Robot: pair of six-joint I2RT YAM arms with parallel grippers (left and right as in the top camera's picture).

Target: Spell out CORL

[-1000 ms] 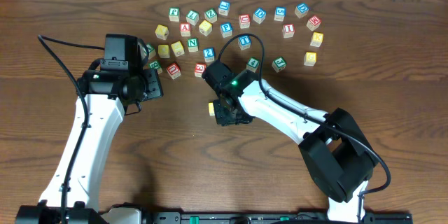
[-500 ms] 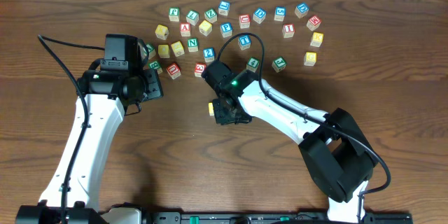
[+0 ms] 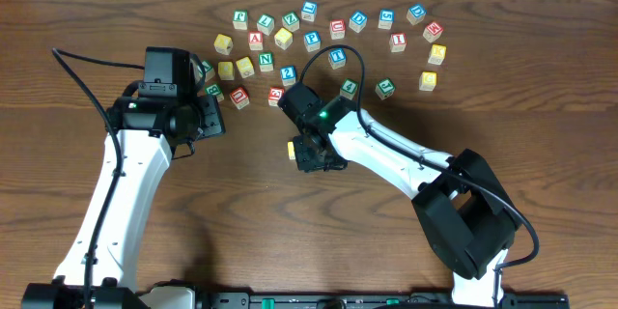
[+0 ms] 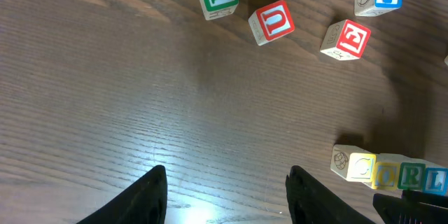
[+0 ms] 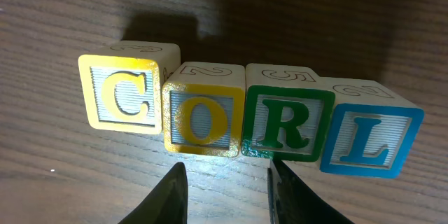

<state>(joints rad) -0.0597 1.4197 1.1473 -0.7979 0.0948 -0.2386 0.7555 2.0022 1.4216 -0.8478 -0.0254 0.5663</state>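
CORL is spelled, and nothing has moved this past second, so I judge the task done.
C block [image 5: 126, 92], O block [image 5: 203, 119], R block [image 5: 285, 124] and L block [image 5: 367, 140] touch in a row on the table [image 5: 56, 182], just beyond my right hand [image 5: 227, 175], which is released and empty. My left hand [image 4: 227, 182], also released, hangs well left of the row.
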